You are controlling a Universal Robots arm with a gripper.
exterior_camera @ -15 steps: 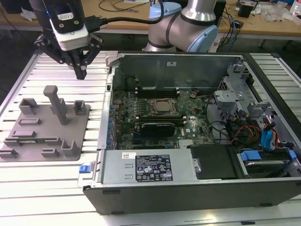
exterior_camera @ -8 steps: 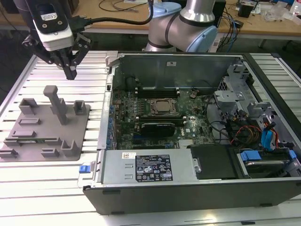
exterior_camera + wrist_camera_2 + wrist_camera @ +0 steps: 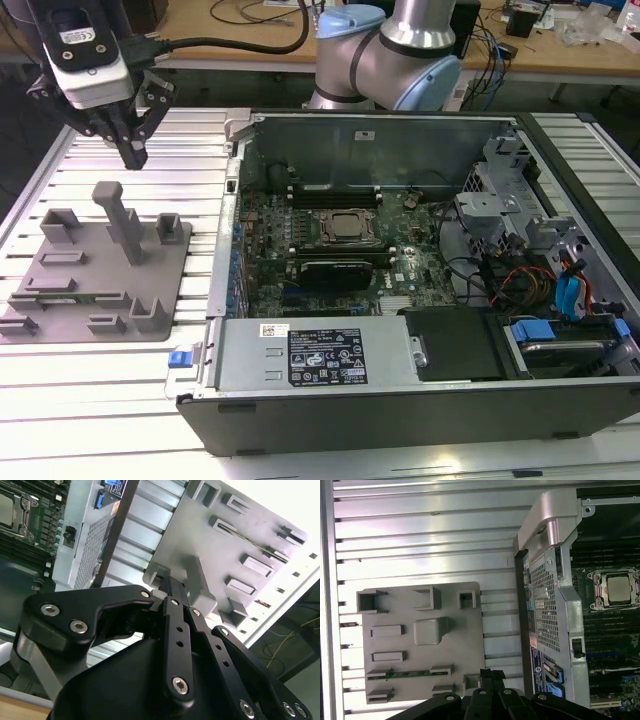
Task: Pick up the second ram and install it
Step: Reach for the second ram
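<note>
The second ram [image 3: 407,674] is a slim green stick lying in a slot of the grey fixture plate [image 3: 455,640], held between two small grey blocks. In the exterior view the ram [image 3: 78,297] sits near the plate's [image 3: 150,290] front edge. My gripper [image 3: 133,152] hangs shut and empty above the back of the plate, well clear of the stick. In the first wrist view its black fingertips [image 3: 492,674] meet beside the plate's edge. In the second wrist view the gripper [image 3: 172,587] points down at the plate [image 3: 200,535].
The open computer case [image 3: 400,400] lies on the exterior view's right of the plate, with a processor [image 3: 350,228] and a black expansion card [image 3: 345,270] on its board. A tall grey post [image 3: 120,215] rises from the plate. The arm's base [image 3: 390,50] stands behind the case on the slatted table [image 3: 100,400].
</note>
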